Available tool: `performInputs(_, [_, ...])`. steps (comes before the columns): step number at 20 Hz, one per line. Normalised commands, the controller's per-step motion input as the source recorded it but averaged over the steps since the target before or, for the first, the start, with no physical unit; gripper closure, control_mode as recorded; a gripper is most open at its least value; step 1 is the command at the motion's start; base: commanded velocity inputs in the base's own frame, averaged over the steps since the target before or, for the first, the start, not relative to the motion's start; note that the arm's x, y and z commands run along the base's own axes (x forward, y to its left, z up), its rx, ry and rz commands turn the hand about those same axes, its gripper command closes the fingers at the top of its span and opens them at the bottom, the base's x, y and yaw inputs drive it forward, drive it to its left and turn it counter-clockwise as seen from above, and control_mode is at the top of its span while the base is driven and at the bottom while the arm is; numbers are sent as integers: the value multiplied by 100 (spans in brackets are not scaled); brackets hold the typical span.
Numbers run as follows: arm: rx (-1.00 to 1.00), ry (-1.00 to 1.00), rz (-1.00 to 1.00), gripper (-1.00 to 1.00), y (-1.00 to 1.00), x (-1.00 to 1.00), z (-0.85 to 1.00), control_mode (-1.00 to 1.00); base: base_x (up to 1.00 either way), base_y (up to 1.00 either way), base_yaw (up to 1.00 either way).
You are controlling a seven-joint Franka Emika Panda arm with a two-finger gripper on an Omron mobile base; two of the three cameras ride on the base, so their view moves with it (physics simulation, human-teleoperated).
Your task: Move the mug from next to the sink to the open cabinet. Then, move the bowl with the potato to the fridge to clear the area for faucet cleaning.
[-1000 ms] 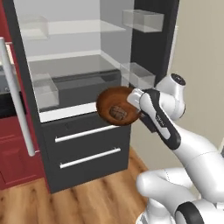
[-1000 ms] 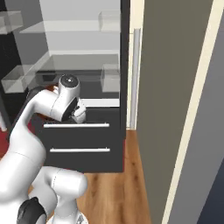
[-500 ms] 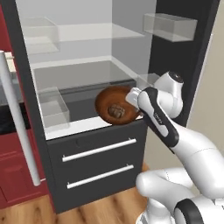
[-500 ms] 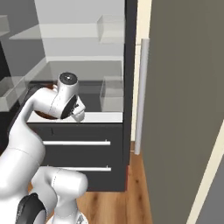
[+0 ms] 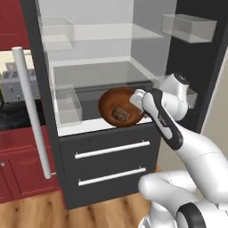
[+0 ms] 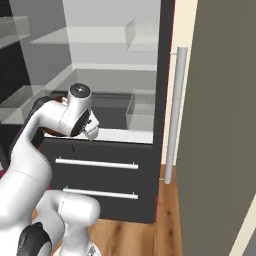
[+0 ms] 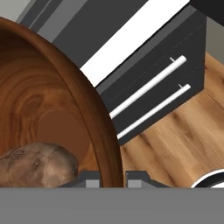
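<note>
Setting: wood floor (image 5: 26, 213), open fridge (image 5: 93, 71) with pale inside, glass shelves, clear bins
Fridge front: two dark drawers (image 5: 111, 164) with bar handles below white ledge
Bowl (image 5: 119, 107): brown wood-look, tilted, held in front of fridge's lower shelf, above ledge
Potato (image 7: 37, 164): inside bowl, low against wall
Jaws: gripper (image 7: 113, 177) narrow, pinching bowl rim
Side: toaster (image 5: 15, 84) left of fridge

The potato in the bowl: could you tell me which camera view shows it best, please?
The hand view: the potato lies close up inside the bowl, its patchy skin clear. In the left base view it is a small brown patch in the bowl; in the right base view the arm blocks it.
</note>
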Motion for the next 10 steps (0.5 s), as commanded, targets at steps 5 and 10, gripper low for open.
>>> performInputs(5, [0,0,0,100,0,0,0,100,28,0,3])
performInputs(10, [0,0,0,100,0,0,0,100,95,15,-1])
